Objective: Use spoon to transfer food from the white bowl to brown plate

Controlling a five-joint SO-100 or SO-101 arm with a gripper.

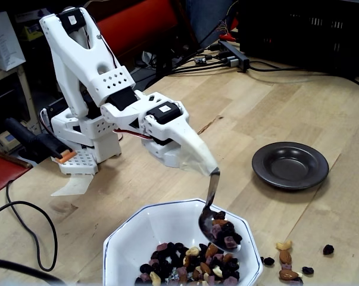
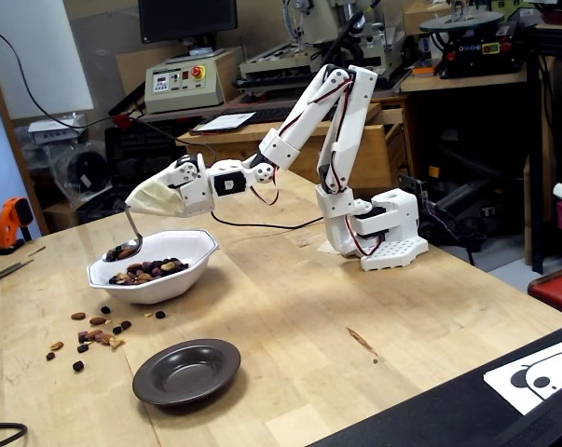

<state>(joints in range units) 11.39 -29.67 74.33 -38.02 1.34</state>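
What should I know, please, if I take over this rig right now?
Gripper: wrapped in a pale cover, so the jaws cannot be seen; the shiny silver metal spoon hangs from its tip.
The spoon's loaded end sits above the large white octagonal bowl, which holds most of the mix of almonds, cashews and raisins.
Small round dark brown plate: empty.
Spilled nuts and raisins lie on the wooden table beside the bowl.
Done: a scoop loaded. Left: carry it to the plate, tip it out, repeat.
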